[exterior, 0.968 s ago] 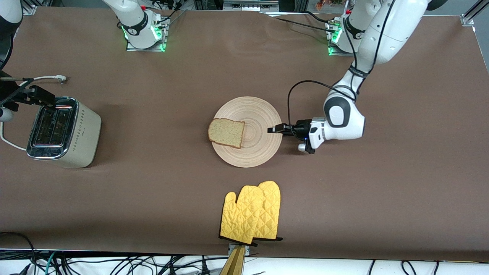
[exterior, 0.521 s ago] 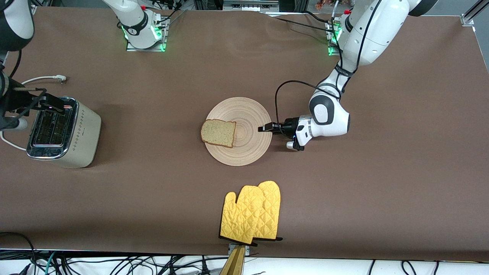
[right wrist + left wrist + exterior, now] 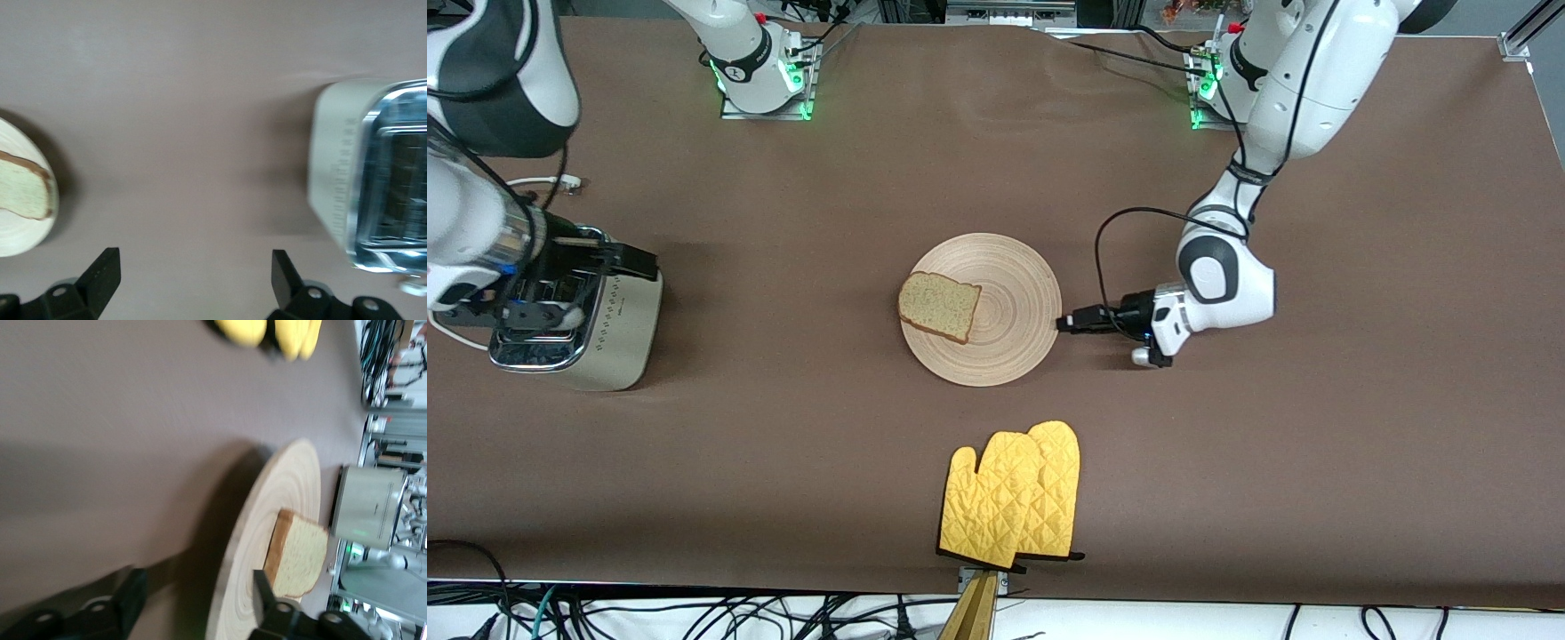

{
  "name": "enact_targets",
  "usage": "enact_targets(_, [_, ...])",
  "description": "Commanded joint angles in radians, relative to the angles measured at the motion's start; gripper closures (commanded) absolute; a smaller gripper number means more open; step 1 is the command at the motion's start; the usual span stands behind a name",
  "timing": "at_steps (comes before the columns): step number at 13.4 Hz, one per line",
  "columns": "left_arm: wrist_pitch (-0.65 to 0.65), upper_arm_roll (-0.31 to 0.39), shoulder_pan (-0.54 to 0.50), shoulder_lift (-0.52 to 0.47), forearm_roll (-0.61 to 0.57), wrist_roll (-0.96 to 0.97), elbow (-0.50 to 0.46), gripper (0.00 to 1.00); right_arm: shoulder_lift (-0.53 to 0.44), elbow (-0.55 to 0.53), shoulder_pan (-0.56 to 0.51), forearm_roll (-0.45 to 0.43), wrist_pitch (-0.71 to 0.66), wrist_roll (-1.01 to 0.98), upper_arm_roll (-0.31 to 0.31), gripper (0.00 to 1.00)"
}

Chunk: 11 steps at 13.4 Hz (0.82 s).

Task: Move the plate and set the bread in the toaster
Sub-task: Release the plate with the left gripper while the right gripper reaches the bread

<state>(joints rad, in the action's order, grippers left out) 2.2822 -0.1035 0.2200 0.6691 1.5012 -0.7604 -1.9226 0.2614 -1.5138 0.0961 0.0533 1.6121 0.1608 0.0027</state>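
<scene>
Left claw (image 3: 1064, 324) open beside the plate (image 3: 1014, 347) holding bread (image 3: 937, 307).

Brown table (image 3: 1316, 427): plate (image 3: 1014, 338) at centre, toaster (image 3: 618, 333) at 9 o'clock, yellow mitts (image 3: 1014, 493) at 6 o'clock.

— Surface?
— Brown table (image 3: 996, 142), matte covering edge to edge, faintly creased toward the end farthest from the front camera.
— Frame?
— Aluminium profile (image 3: 1517, 39) at one corner. Metal bracket (image 3: 980, 582) clamped mid-edge on the side nearest the front camera, tan wooden piece (image 3: 976, 615) just below it.
— Below that edge?
— White floor (image 3: 1423, 622), strewn with black cables (image 3: 694, 615), one teal strand among them.
— Loose items?
— Yellow quilted mitts (image 3: 1014, 493), a pair, overlapping, black-trimmed cuffs at the table edge.
— Light?
— Even, overhead. Soft shadows only. No walls or windows seen.
</scene>
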Motion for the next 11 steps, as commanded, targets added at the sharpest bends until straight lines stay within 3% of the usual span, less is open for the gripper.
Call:
enact_targets(1, [-0.013, -0.005, -0.124, -0.114, 0.022, -0.059, -0.117, 0.0, 0.021, -0.099, 0.059, 0.089, 0.144, 0.155, -0.001, 0.0])
enact_targets(4, [-0.015, -0.016, -0.267, -0.218, -0.135, -0.025, -0.18, 0.0, 0.048, -0.235, 0.173, 0.131, 0.395, 0.323, -0.001, 0.0])
enact_targets(7, [-0.016, -0.053, -0.401, -0.314, -0.465, 0.197, -0.197, 0.0, 0.131, -0.243, 0.263, 0.132, 0.479, 0.486, 0.0, 0.0])
enact_targets(11, [-0.076, -0.058, -0.444, -0.451, -0.896, 0.49, -0.184, 0.0, 0.205, -0.252, 0.324, 0.134, 0.555, 0.552, 0.002, 0.0])
